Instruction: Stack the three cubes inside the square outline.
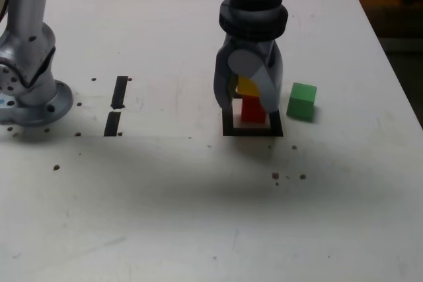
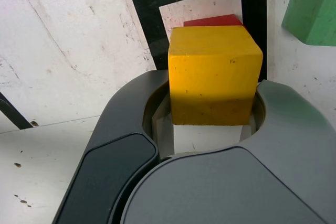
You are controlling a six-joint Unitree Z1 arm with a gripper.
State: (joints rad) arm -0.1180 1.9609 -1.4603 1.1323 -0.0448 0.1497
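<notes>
In the exterior view my gripper stands upright over the square outline, shut on the yellow cube. That cube sits directly above the red cube, which stands inside the outline; I cannot tell whether the two touch. The wrist view has the yellow cube between the dark jaws of the gripper, a sliver of the red cube behind it, and the black outline around both. The green cube rests on the table just outside the outline, on the exterior view's right.
Two short black strips lie on the white table on the exterior view's left. The arm's grey base stands further left. The table's edge runs down the right side. Small dark specks dot the surface.
</notes>
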